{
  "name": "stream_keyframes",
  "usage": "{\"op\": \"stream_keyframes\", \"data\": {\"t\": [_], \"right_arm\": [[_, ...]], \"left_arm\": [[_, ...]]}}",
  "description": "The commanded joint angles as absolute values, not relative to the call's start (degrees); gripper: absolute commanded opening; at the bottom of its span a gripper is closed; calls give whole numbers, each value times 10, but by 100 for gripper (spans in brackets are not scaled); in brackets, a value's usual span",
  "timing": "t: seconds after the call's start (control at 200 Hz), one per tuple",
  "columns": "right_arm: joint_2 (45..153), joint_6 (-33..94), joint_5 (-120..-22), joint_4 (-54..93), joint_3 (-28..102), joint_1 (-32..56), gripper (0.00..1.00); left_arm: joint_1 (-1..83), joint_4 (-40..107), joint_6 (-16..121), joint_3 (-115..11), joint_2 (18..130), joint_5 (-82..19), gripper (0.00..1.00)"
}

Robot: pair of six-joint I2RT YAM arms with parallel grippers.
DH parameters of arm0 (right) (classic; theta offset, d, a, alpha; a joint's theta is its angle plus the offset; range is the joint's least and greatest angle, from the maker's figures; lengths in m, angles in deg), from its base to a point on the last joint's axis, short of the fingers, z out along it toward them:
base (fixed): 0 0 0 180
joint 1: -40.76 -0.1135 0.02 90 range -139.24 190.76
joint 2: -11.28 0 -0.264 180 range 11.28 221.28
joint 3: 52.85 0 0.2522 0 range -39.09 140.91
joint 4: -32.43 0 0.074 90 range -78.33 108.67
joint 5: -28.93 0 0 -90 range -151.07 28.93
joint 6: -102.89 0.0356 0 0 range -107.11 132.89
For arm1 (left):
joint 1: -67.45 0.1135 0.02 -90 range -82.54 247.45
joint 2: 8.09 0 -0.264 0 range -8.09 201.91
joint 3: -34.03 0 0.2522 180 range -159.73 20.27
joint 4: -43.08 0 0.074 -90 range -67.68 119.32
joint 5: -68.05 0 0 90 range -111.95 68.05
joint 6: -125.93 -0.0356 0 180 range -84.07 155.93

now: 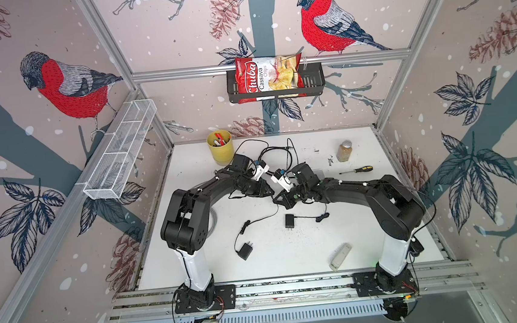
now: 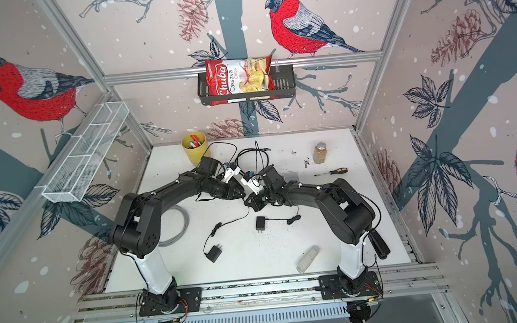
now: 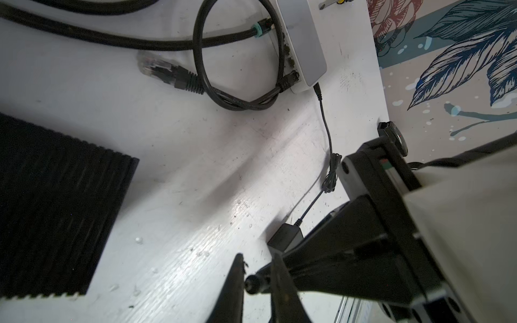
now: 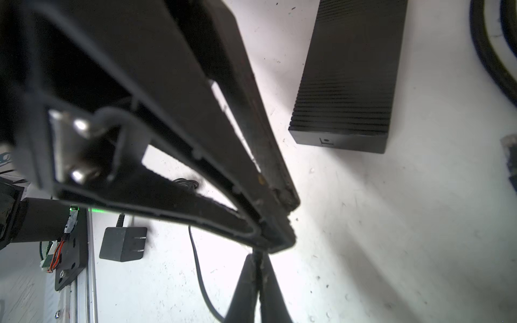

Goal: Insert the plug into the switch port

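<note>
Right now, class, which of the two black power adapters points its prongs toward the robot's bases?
The mid-table adapter, right of its twin; the other adapter, nearer the left base, aims its prongs away.

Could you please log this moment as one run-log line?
right hand: shut on round black cable plug | left hand: astride plug tip, grip unclear | plug: in no port

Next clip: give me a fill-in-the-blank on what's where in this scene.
The cassava chips bag sits in the ___ wall basket.
The markers stand in a ___ cup.
The clear Ethernet plug lies on the ___, outside the network switch.
The right gripper is ___.
Missing words: black; yellow; table; shut.
</note>
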State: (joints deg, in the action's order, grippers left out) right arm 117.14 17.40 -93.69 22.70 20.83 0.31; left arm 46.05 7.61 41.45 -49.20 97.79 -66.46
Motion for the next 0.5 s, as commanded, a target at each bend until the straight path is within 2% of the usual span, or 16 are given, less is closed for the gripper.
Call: {"op": "stream_keyframes", "data": {"t": [0.0,0.07,0.3,0.44,0.495], "right_arm": [[1169,175,-926,236,210,3,7],[1168,176,-924,237,210,3,7],[1168,180,-915,240,209,5,9],[1155,195,-894,262,188,8,23],[1142,208,-885,282,171,9,26]], "left_arm": [[459,62,403,-492,980,-672,19],[459,62,402,-491,981,-672,18],[459,66,411,-491,979,-676,5],[459,96,447,-469,964,-669,2],[459,114,465,-456,954,-667,2]]}}
